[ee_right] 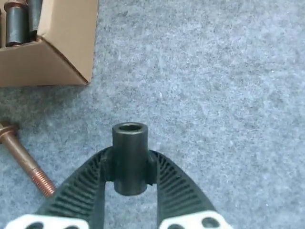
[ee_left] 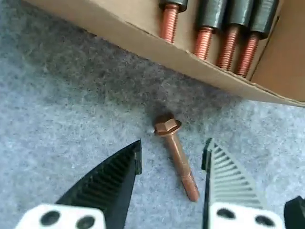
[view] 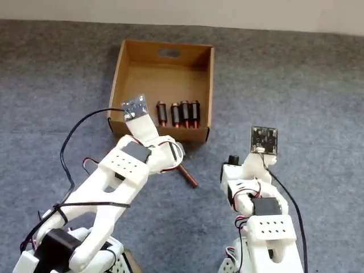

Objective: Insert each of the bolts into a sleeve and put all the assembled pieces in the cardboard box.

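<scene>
A copper bolt [ee_left: 177,156] lies loose on the grey carpet just outside the near wall of the cardboard box [view: 120,67]; it also shows in the high view [view: 188,177] and the right wrist view [ee_right: 25,162]. My left gripper [ee_left: 172,153] hovers over it, open, a finger on each side of the shank. My right gripper [ee_right: 128,168] is shut on a black sleeve [ee_right: 129,155], which stands upright with its open bore facing up. That arm stands right of the bolt, its sleeve [view: 233,160] near the carpet. Several assembled bolt-and-sleeve pieces [view: 178,114] lie in a row inside the box.
Grey carpet covers the table all around. The box's near wall [ee_left: 143,43] stands close beyond the loose bolt, and its corner [ee_right: 71,57] is near the right gripper. Cables trail from both arms near the front edge.
</scene>
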Robot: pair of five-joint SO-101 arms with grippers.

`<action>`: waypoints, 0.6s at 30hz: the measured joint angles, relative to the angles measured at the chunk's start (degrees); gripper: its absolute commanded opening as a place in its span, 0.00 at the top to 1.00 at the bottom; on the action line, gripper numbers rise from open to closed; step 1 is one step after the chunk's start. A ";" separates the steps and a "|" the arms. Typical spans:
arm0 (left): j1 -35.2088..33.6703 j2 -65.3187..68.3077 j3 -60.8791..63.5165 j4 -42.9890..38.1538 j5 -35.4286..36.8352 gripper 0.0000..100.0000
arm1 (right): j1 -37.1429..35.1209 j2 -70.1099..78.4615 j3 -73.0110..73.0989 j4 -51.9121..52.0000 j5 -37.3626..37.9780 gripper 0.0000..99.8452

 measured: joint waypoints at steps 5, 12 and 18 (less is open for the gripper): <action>-0.09 0.00 0.00 -0.26 0.35 0.77 | -0.09 0.00 0.00 0.00 0.00 0.99; -0.09 0.35 -0.79 -0.26 0.35 0.77 | -0.09 0.00 0.00 0.00 0.00 0.99; -0.18 11.43 -10.81 6.42 0.35 0.77 | -0.09 0.00 0.00 0.00 0.00 0.99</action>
